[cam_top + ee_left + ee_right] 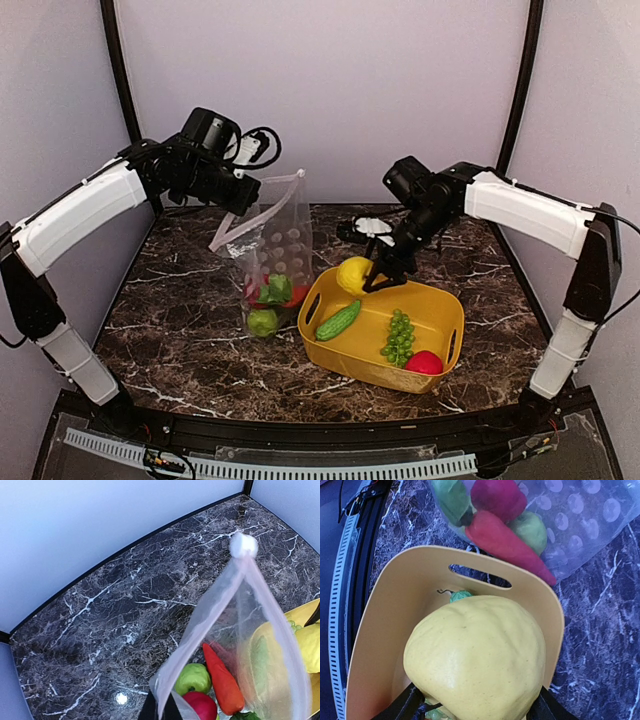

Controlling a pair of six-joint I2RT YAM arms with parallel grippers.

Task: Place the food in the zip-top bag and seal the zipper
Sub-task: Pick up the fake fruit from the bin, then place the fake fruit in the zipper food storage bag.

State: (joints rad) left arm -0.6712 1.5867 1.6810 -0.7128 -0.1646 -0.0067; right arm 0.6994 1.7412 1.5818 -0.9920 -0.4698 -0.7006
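Note:
The zip-top bag hangs upright at mid-table, its mouth open. My left gripper is shut on the bag's upper edge, its black fingertips pinching the plastic. The pinkish zipper runs up to a white slider. Inside the bag lie an orange carrot, a green fruit, a red ball and leafy greens. My right gripper is shut on the yellow lemon over the left end of the yellow basket. A finger presses each side of the lemon.
The yellow basket stands right of the bag, nearly touching it. In it lie a green cucumber, a green grape bunch and a red ball. Dark marble tabletop surrounds both; grey walls close the back and sides.

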